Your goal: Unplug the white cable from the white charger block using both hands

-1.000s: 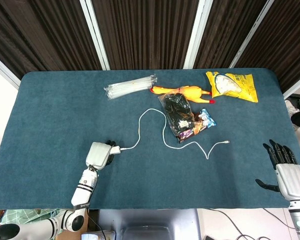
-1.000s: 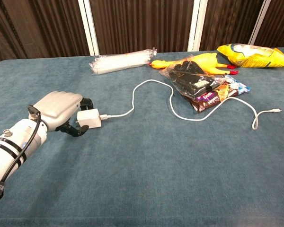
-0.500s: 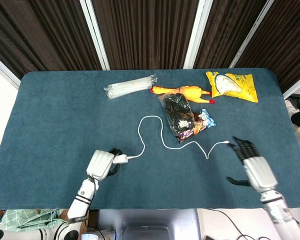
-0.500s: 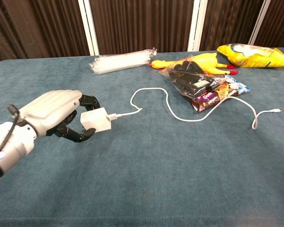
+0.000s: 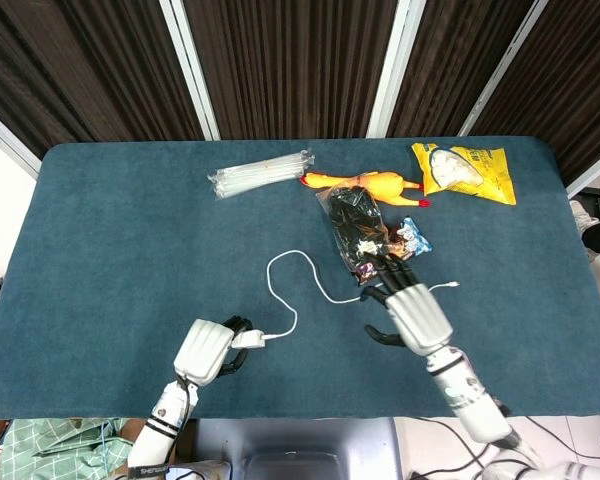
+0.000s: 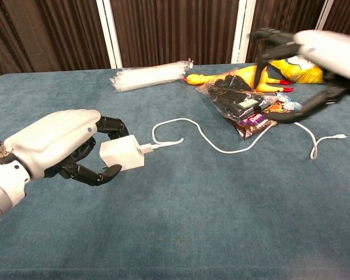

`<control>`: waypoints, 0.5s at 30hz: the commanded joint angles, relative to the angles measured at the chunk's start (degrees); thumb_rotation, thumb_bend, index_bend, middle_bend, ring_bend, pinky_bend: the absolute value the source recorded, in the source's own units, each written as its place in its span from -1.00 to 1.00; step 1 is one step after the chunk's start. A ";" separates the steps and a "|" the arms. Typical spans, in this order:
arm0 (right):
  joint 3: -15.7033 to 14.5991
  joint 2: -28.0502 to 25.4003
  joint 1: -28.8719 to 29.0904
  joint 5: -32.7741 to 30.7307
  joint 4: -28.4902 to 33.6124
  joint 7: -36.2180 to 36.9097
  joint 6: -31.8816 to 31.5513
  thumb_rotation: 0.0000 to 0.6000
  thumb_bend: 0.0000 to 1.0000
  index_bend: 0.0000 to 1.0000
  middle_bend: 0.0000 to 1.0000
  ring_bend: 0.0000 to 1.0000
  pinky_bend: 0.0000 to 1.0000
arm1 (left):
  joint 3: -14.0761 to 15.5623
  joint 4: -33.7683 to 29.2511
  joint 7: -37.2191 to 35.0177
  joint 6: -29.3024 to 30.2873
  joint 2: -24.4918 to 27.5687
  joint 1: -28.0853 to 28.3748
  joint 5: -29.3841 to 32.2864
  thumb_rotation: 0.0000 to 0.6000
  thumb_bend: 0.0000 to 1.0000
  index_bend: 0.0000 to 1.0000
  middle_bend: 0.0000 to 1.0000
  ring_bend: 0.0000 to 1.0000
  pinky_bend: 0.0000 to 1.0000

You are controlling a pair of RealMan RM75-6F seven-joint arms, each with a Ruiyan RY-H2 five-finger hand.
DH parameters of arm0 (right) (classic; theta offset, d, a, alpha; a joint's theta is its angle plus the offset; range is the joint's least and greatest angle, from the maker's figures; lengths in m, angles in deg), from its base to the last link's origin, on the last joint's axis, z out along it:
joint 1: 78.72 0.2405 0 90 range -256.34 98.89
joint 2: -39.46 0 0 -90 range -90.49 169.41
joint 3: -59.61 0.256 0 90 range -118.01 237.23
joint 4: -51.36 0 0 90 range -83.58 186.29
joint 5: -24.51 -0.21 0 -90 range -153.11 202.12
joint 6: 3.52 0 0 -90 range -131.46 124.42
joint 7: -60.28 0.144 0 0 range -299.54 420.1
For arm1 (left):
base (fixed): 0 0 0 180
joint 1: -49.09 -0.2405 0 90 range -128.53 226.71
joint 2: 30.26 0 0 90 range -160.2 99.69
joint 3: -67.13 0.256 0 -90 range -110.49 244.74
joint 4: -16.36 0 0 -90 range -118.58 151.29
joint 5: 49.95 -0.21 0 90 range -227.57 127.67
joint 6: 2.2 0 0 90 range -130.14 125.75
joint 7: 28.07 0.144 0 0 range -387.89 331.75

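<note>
My left hand [image 5: 208,350] [image 6: 58,143] grips the white charger block [image 5: 246,340] [image 6: 121,153] and holds it above the blue tablecloth near the front edge. The white cable [image 5: 280,275] [image 6: 181,125] is still plugged into the block. It loops over the cloth toward the right, and its free end [image 5: 452,286] [image 6: 340,137] lies on the table. My right hand [image 5: 412,312] [image 6: 315,49] hovers over the middle stretch of the cable with fingers spread and nothing in it, well to the right of the block.
A clear bag with black contents [image 5: 358,228] [image 6: 236,96] and a snack packet [image 5: 405,240] lie just beyond the right hand. Further back are a yellow rubber chicken [image 5: 365,183], a yellow chip bag [image 5: 465,172] and a pack of clear tubes [image 5: 262,172].
My left hand has lifted the charger block and drawn it toward the front edge, pulling the cable loop along. The right hand has swung in from the table's right edge toward the middle.
</note>
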 commanded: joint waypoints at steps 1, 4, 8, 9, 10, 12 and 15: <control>1.65 4.40 3.75 -4.84 -0.92 -0.91 4.21 1.00 -0.20 0.15 -0.89 -1.00 -1.00 | 0.03 -0.24 0.45 0.34 -0.53 -0.10 -0.34 1.00 0.18 0.45 0.58 0.76 1.00; 1.68 5.59 4.98 -7.17 -0.76 -0.19 5.97 1.00 -0.19 0.17 -0.88 -1.00 -1.00 | -0.04 -0.26 0.60 0.44 -0.85 -0.13 -0.52 1.00 0.18 0.45 0.58 0.77 1.00; 0.93 6.90 6.14 -8.36 -0.60 0.57 7.28 1.00 -0.19 0.18 -0.87 -1.00 -1.00 | -0.22 -0.17 1.05 0.47 -1.06 -0.06 -0.73 1.00 0.19 0.45 0.58 0.77 1.00; 0.71 7.17 6.38 -8.47 -0.60 0.38 7.43 1.00 -0.19 0.19 -0.87 -1.00 -1.00 | -0.30 -0.14 1.08 0.43 -1.09 -0.03 -0.70 1.00 0.19 0.45 0.58 0.77 1.00; 0.42 7.56 6.70 -8.53 -0.65 -0.02 7.56 1.00 -0.19 0.19 -0.87 -1.00 -1.00 | -0.37 -0.12 1.16 0.42 -1.10 -0.02 -0.72 1.00 0.19 0.45 0.58 0.77 1.00; 0.07 8.21 7.08 -8.83 -0.49 -0.24 7.73 1.00 -0.19 0.20 -0.87 -1.00 -1.00 | -0.48 -0.12 1.21 0.39 -1.15 0.02 -0.73 1.00 0.19 0.45 0.58 0.77 1.00; -0.19 9.22 7.75 -9.69 -0.22 -0.33 8.12 1.00 -0.19 0.22 -0.86 -1.00 -1.00 | -0.50 -0.26 1.29 0.41 -1.19 0.01 -0.89 1.00 0.18 0.45 0.58 0.76 1.00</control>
